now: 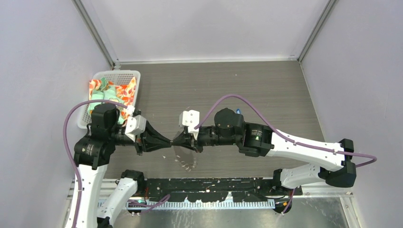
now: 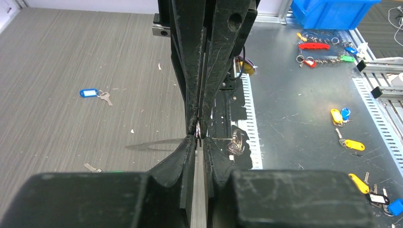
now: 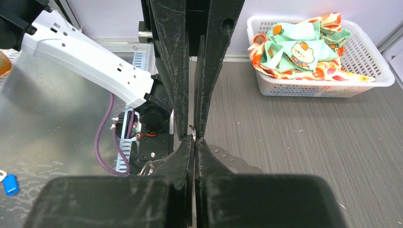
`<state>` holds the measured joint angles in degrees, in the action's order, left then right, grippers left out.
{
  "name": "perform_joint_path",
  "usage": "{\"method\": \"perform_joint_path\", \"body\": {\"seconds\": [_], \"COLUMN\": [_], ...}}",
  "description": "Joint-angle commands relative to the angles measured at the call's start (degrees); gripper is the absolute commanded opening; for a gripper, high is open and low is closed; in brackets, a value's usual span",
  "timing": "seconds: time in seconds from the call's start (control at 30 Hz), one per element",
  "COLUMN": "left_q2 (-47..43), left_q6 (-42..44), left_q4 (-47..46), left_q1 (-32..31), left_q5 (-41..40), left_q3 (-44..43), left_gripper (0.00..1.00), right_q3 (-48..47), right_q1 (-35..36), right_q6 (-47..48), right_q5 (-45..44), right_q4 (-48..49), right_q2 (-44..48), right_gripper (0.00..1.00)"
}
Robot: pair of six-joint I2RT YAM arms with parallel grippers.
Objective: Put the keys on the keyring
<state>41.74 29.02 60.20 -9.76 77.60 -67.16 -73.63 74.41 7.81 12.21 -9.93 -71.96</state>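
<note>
Black left gripper [image 1: 166,141] and right gripper [image 1: 177,141] are sitting tip to tip, both pinching the thin grey wire keyring [image 1: 186,161] hanging just below, while the blue-headed silver key [image 2: 89,92] is lying unheld beyond the right wrist, nearer that arm.

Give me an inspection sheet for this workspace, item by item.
Surface: grey wood-grain table, a few specks.
Job's things: keyring reaches up to the pincer tips; blue key lies loose on the table; green key lies loose, its head mostly hidden.
Clutter: white basket holding patterned cloth, far left of the table.
Grippers: left pincer and right pincer both closed, tip to tip, apparently on the keyring's edge.
Cables: purple cables loop off each arm, touching none of the job's things.
Surroundings: grey walls; metal shelf with tagged keys and a blue bin.
</note>
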Motion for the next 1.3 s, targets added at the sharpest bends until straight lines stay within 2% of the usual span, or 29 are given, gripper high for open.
{"method": "perform_joint_path", "body": {"seconds": [0.0, 0.13, 0.37, 0.47, 0.67, 0.77, 0.8, 0.83, 0.87, 0.93, 1.0, 1.17, 1.23, 1.27], "left_q2": [-0.65, -1.08, -2.69, -3.80, -5.43, -5.59, -5.64, -5.81, -5.99, -6.41, -6.64, -6.13, -5.90, -5.76], "left_q6": [0.74, 1.71, 1.17, 0.06, -5.58, -6.53, -7.04, -7.72, -8.30, -8.53, -8.53, -8.54, -8.64, -8.64], "left_q4": [-1.51, -2.02, -6.54, -9.29, -16.10, -16.35, -16.37, -16.39, -16.35, -16.37, -16.45, -16.44, -16.39, -16.41], "left_q1": [-0.22, -0.17, -0.17, -0.19, -0.17, -0.17, -0.19, -0.18, -0.17, -0.17, -0.18, -0.17, -0.17, -0.17], "left_q5": [0.04, -0.69, -6.28, -8.52, -10.65, -8.61, -7.80, -7.29, -6.69, -6.08, -6.10, -5.95, -5.95, -5.97], "left_q3": [-0.53, 0.53, 2.67, 4.10, 6.15, 5.90, 5.92, 5.89, 5.88, 5.97, 6.06, 5.84, 5.77, 5.72], "left_gripper": [0.11, 0.01, 0.00, 0.00, 0.00, 0.00, 0.09, 0.23, 0.32, 0.35, 0.31, 0.02, 0.00, 0.00], "right_q3": [-3.70, -4.16, -4.15, -3.96, -2.95, -2.84, -2.86, -2.90, -2.91, -2.87, -2.92, -3.15, -3.22, -3.15], "right_q1": [0.33, 0.41, 0.71, 0.70, 0.73, 0.72, 0.68, 0.71, 0.73, 0.68, 0.71, 0.73, 0.65, 0.72], "right_q6": [0.55, 0.03, -0.71, -0.87, -1.46, -1.73, -1.79, -1.83, -1.84, -1.84, -1.92, -2.34, -2.41, -2.45], "right_q5": [-0.17, 0.18, 1.12, 1.69, 1.13, 0.55, 0.09, -0.32, -0.60, -0.93, -0.96, -0.81, -0.70, -0.76], "right_q4": [3.66, 3.69, 3.33, 2.84, 2.72, 2.89, 3.04, 3.11, 3.23, 3.38, 3.44, 3.47, 3.28, 3.10], "right_q2": [0.28, 0.03, 0.25, 0.73, 1.53, 1.31, 1.33, 1.33, 1.30, 1.41, 1.39, 1.24, 1.33, 1.37], "right_gripper": [0.01, 0.01, 0.01, 0.05, 0.05, 0.04, 0.04, 0.03, 0.03, 0.02, 0.02, 0.02, 0.04, 0.09]}}
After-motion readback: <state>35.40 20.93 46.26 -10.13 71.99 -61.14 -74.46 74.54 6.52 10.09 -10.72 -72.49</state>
